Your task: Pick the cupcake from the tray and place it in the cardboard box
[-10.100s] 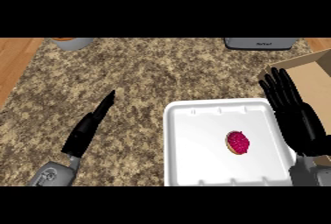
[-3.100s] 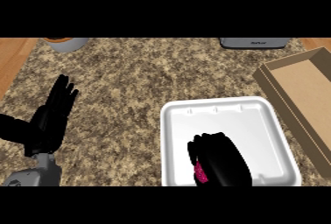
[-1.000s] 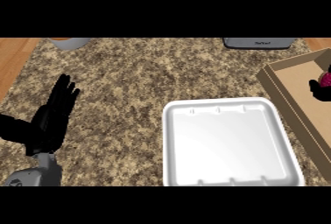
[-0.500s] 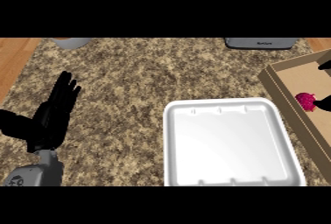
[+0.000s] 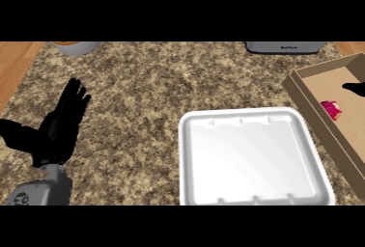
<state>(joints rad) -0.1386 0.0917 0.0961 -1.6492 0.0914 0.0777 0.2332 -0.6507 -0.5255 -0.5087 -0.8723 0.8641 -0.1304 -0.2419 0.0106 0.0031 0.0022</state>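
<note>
Cupcake (image 5: 330,109) lying inside cardboard box (image 5: 312,113), just below right hand (image 5: 354,88), not touching. Right hand only dark sliver at view's right edge; grip state: cannot tell. Left hand (image 5: 61,125) resting at far left above desk (image 5: 164,77), fingers straight, apart. Tray (image 5: 249,154) between hands.

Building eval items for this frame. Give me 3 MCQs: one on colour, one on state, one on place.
1. What colour is the tray?
A. brown B. white C. pink
2. What state is the left hand in?
A. open, holding nothing B. curled round a thing C. pressing on the tray
3. Where is the cupcake?
A. on the tray B. in the left hand C. in the cardboard box

Answers:
1 B: the tray is plain white.
2 A: the hand's fingers are straight, and it is at the view's left.
3 C: the pink cupcake lies inside the box's walls.
</note>
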